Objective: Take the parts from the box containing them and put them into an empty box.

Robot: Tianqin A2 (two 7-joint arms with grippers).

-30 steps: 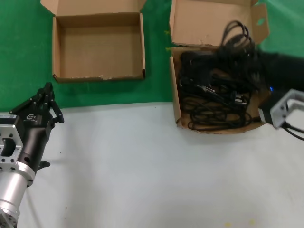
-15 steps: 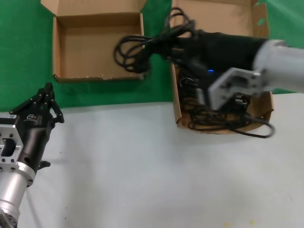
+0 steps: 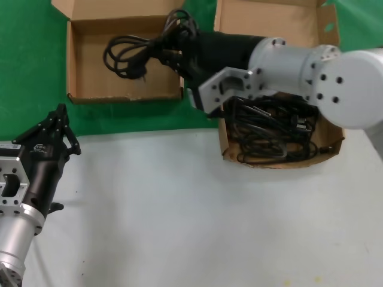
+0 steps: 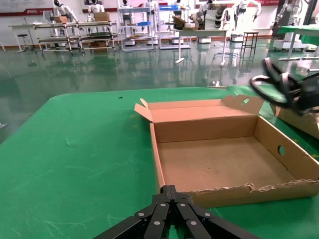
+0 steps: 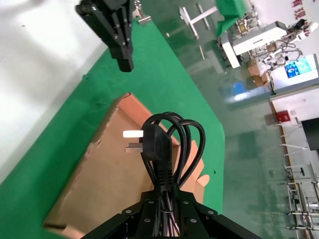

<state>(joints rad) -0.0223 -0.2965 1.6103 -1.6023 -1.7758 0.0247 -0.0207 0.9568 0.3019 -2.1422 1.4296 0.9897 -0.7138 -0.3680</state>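
The right gripper (image 3: 179,51) is clamped on one coiled black power cord (image 3: 134,51), its fingers pinching the bundle near the middle, so that loops and a plug hang out ahead of the fingertips. It holds the cord in the air over the empty box (image 3: 81,95), near that box's right wall; the right wrist view shows the plug (image 5: 149,139) directly beyond the fingertips with the bare cardboard bottom below it. Nothing lies in that box yet, so judged from this, no cord has been delivered and this one is close to release. Behind the gripper, under its forearm, the larger box (image 3: 222,128) holds a tangle of remaining cords (image 3: 272,134); most of the job is left. The left gripper (image 3: 57,128) waits well apart over the white table (image 3: 179,209), fingers pressed together.
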